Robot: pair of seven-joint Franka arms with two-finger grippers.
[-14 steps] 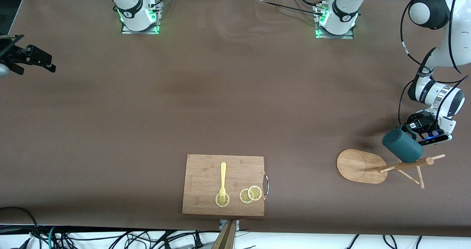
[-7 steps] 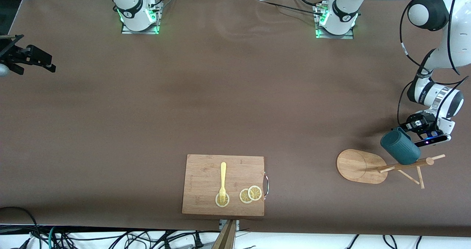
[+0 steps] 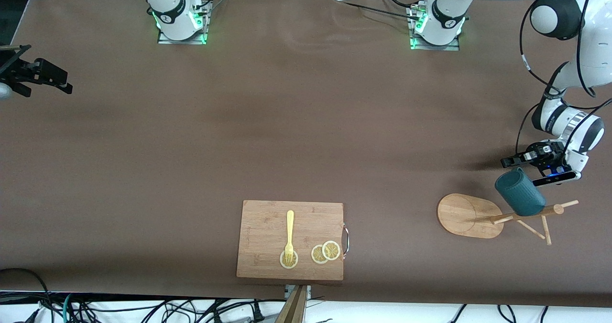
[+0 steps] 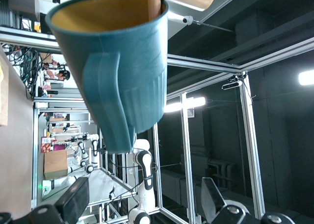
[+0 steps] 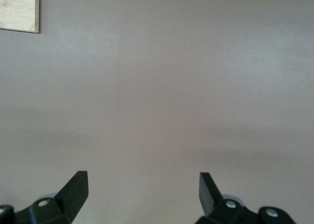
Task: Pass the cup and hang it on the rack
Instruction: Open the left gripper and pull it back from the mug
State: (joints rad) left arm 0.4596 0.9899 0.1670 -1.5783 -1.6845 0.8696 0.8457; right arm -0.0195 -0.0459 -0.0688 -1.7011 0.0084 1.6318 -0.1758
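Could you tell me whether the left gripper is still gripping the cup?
No: the left gripper is open, its fingers clear of the cup, which hangs on the rack's peg.

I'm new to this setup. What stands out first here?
The teal cup hangs on a peg of the wooden rack, at the left arm's end of the table. The left gripper is open, just clear of it. The right gripper waits, open, over bare table.

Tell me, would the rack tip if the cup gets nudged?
Possibly. The rack is a thin pole on a flat oval base, and the cup hangs high on one peg, off-centre. The open left gripper is clear of it; the right gripper waits.
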